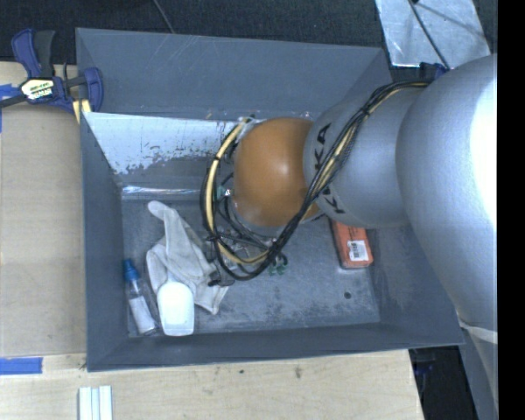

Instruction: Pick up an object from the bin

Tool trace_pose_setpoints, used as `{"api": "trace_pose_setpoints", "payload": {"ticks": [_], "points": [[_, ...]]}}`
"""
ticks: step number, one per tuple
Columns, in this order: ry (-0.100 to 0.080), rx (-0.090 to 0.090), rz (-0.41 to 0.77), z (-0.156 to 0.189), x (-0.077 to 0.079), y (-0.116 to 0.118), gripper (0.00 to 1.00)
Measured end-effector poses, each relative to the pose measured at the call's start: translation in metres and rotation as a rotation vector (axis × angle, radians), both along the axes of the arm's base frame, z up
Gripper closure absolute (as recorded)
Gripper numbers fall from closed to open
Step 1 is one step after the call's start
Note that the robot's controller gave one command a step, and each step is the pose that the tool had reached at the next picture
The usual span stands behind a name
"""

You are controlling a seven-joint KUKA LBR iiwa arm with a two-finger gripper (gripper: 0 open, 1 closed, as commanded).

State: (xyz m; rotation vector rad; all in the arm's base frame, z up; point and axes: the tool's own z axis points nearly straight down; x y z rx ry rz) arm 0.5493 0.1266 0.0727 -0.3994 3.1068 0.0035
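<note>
Cables (pixel 215 160) half hide the tool (pixel 217 268), low over the right edge of a crumpled white cloth (pixel 177 245) on the bin's (pixel 245 77) left side; open or closed, I can't tell. A white bottle (pixel 176 309) and blue-capped tube (pixel 136 294) lie beside it, an orange box (pixel 352 245) well apart.

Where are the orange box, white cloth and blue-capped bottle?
orange box (pixel 350 240): camera view, its visible top face.
white cloth (pixel 177 248): camera view, middle of its folds.
blue-capped bottle (pixel 139 304): camera view, its clear body.

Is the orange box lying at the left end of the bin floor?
No, the orange box lies at the right side of the bin.
</note>
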Motion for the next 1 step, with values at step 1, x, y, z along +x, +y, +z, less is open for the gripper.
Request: {"api": "trace_pose_setpoints", "payload": {"ticks": [1], "points": [[0.0,0.0,0.0,0.0,0.0,0.0,1.0]]}}
